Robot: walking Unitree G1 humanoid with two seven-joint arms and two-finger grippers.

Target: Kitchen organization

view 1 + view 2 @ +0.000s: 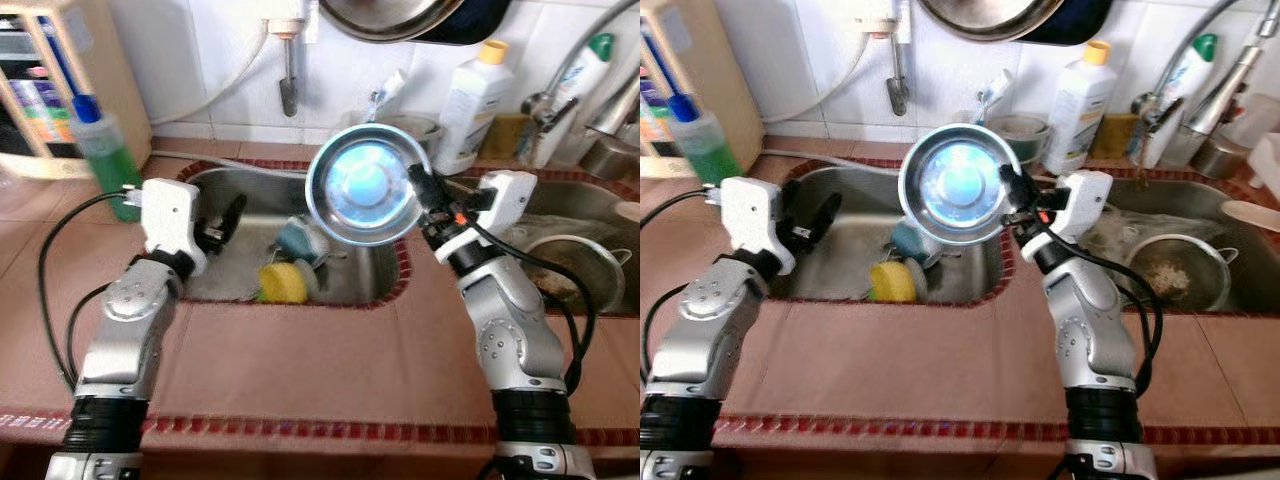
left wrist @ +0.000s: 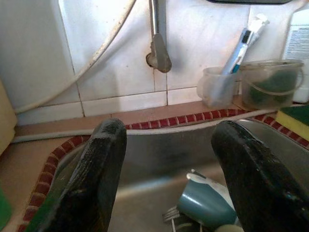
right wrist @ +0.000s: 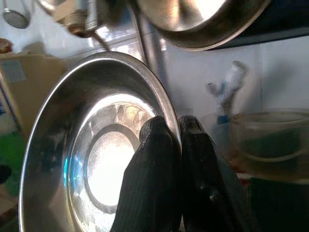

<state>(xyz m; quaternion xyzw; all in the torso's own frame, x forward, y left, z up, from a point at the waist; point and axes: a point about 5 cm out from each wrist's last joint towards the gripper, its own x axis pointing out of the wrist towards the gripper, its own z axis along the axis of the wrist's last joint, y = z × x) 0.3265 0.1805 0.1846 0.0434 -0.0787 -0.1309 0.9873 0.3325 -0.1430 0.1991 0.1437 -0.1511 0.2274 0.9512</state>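
Two sink basins are sunk into the reddish tiled counter (image 1: 300, 360): the left basin (image 1: 350, 275) holds a yellow sponge (image 1: 283, 283), a blue-grey cup (image 1: 303, 240) lying on its side and some cutlery, and the right basin (image 1: 1230, 285) holds a metal strainer (image 1: 1175, 265) with scraps in it. Above the left basin the right gripper (image 1: 418, 188) holds a shiny steel bowl (image 1: 365, 186) on edge, its hollow facing the camera, the jaws pinched on the rim. The left gripper (image 1: 225, 222) hangs over that basin's left end, jaws spread wide and holding nothing. From the left wrist come details the head views lose: a clear cup (image 2: 217, 87) with a toothbrush (image 2: 244, 41) and a clear tub (image 2: 271, 87) on the ledge behind the sink. The right wrist view shows one finger (image 3: 154, 179) inside the bowl and the other behind its rim. White tiles cover the wall, with a green bottle (image 1: 105, 160) at left, a white bottle (image 1: 470, 105) near the tap (image 1: 575, 65), and a pan (image 1: 400, 15) hanging overhead.
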